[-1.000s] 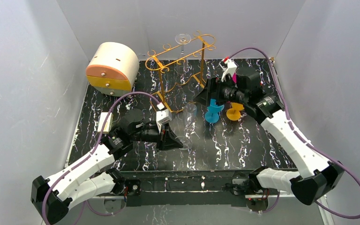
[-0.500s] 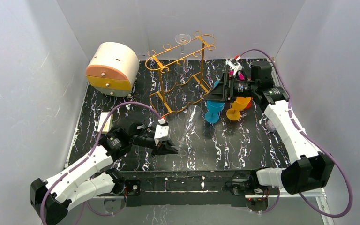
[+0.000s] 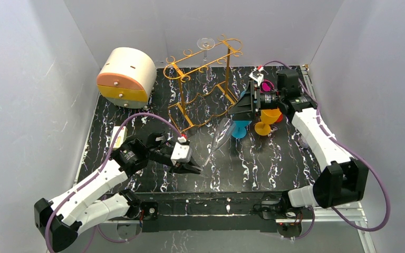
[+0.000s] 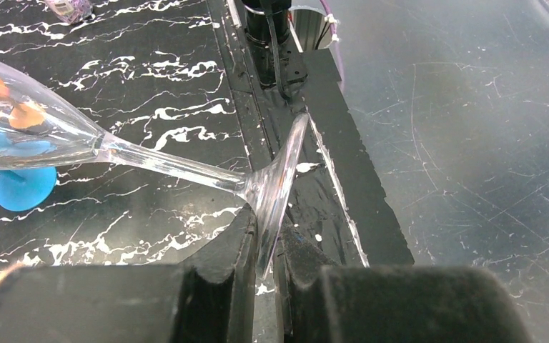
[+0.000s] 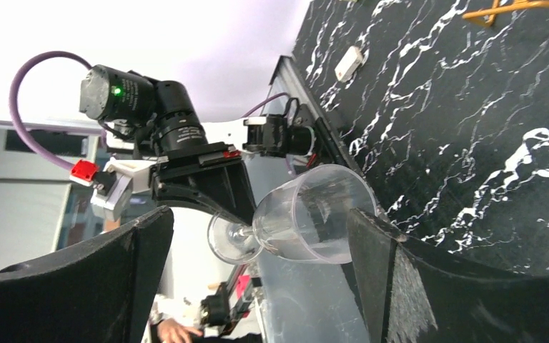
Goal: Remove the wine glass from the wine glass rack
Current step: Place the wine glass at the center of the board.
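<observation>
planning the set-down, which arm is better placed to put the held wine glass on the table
Left. The left fingers are shut on the foot of the wine glass, holding it tilted above the table, off the wine glass rack. The right fingers are open and empty, beside the blue cup.

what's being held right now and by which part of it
The left arm's jaws pinch the wine glass by the rim of its round foot. The right arm's jaws stand open, gripping nothing.

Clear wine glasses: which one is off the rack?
The tilted glass, foot pinched in the left gripper; the other glass hangs on the rack.
</observation>
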`<state>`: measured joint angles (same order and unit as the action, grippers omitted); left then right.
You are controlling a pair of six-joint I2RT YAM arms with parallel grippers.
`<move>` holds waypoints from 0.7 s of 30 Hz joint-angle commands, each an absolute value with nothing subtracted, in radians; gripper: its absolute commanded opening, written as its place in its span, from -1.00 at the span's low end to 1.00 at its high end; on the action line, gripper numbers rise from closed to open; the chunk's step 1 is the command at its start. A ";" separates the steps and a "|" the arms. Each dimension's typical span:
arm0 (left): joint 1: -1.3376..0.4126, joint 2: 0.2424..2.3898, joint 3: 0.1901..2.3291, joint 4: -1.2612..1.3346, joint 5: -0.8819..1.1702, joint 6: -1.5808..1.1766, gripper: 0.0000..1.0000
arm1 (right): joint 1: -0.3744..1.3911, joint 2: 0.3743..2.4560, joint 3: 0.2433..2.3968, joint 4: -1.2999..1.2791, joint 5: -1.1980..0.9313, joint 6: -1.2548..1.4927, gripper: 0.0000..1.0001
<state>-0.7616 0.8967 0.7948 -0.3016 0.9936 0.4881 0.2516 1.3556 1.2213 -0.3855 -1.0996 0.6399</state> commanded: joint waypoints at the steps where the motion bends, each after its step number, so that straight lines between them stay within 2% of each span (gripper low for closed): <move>1: -0.764 0.902 0.827 -0.323 1.007 0.553 -1.00 | 0.239 1.441 1.288 -0.457 -1.277 0.565 0.91; 15: -0.764 0.921 0.845 -0.358 1.023 0.635 -1.00 | 0.241 1.468 1.310 -0.625 -1.432 0.425 0.54; 21: -0.764 0.932 0.876 -0.403 1.005 0.666 -1.00 | 0.268 1.467 1.301 -0.633 -1.454 0.419 0.28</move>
<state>-0.7624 0.9329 0.8185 -0.3706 0.9951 0.6125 0.2447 1.4967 1.2690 -0.6044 -1.3861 0.4442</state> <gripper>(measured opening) 0.089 0.665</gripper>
